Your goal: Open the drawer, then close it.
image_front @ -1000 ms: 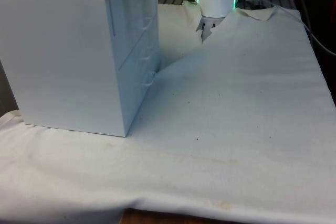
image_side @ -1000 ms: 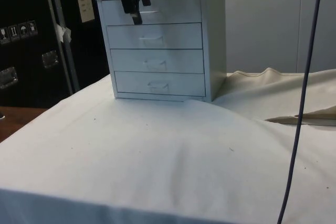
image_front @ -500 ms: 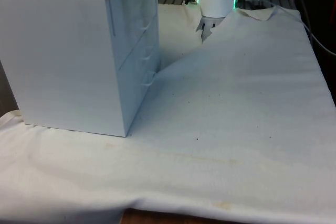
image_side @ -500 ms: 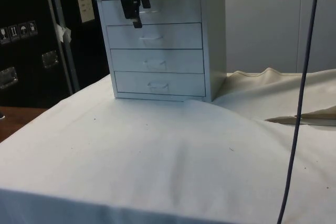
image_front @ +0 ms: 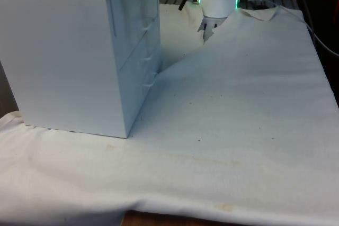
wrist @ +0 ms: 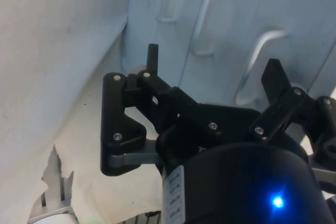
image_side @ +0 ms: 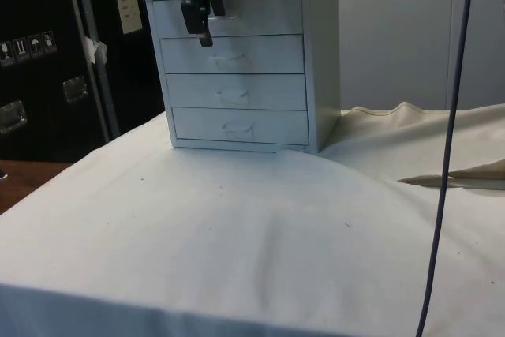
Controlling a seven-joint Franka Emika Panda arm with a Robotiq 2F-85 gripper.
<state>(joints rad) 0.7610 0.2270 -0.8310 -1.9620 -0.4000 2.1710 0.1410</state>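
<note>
the claw (image_side: 202,17) is seen in front of the top drawer (image_side: 229,14) of the white chest of drawers (image_side: 245,61), its fingers (wrist: 152,59) spread apart with nothing between them. the step in hand is judged to be the approach to the top handle (wrist: 260,64), with the drawer not yet opened. for a clean grasp, the handle's bar should be brought squarely between the 2 fingers before they are pressed together, and the pull should be kept straight out along the drawer's travel so the light chest is not dragged across the cloth. the chest is stood at the front view's left on the counter (image_front: 238,130), 4 drawers stacked, all flush and shut, each fitted with a small white loop handle.
</note>
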